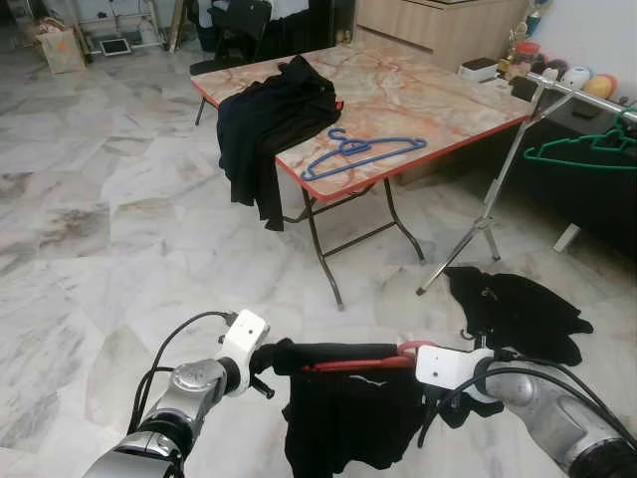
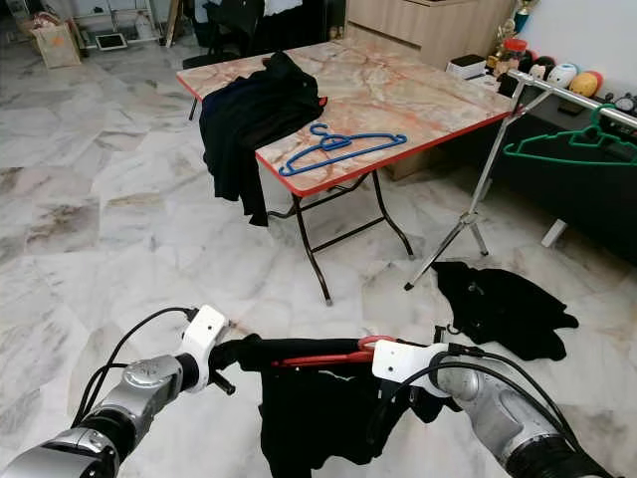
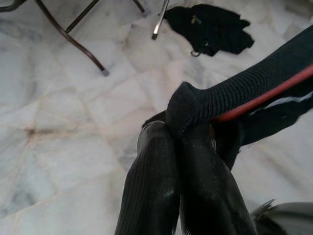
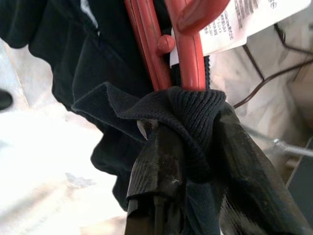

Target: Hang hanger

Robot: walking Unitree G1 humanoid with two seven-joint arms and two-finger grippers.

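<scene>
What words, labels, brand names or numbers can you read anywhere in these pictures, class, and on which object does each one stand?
No text here can be read for certain.
White care label on the black garment that hangs on the red plastic hanger: lines of small dark print, too blurred to read.
Small boxes and round objects on the dark sideboard behind the metal clothes rail: any markings are too small to read.

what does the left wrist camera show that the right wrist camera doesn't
Left wrist view alone: the left gripper shut on the black garment's ribbed edge, and a black garment on the floor. Right wrist view alone: the right gripper pinching bunched fabric, and a white care label. Both: the red hanger inside the black garment.
</scene>
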